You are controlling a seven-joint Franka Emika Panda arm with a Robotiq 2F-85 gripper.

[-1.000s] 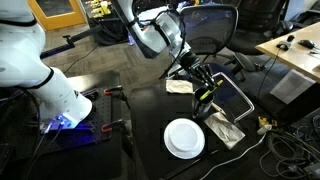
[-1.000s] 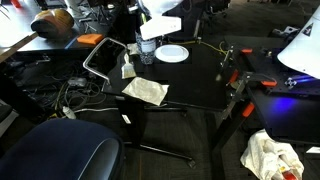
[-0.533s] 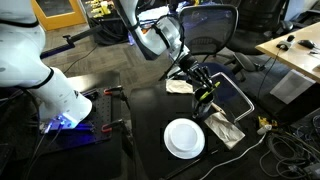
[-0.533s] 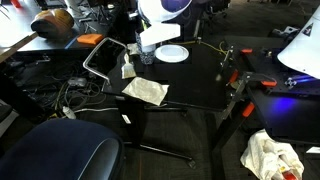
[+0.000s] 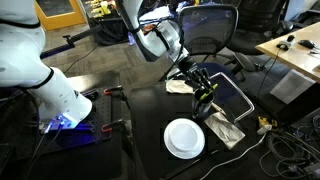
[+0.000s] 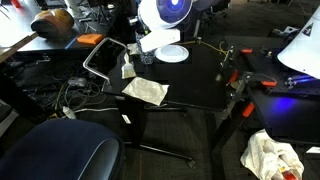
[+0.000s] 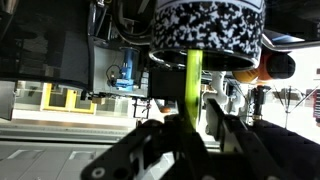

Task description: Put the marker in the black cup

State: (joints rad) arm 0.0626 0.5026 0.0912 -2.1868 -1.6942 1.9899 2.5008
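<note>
The gripper [image 5: 204, 95] has been lowered slightly since the earlier frame. In the wrist view the marker [image 7: 193, 85] is seen upright between the opening fingers [image 7: 240, 145]; beyond it, the speckled cup is seen
</note>
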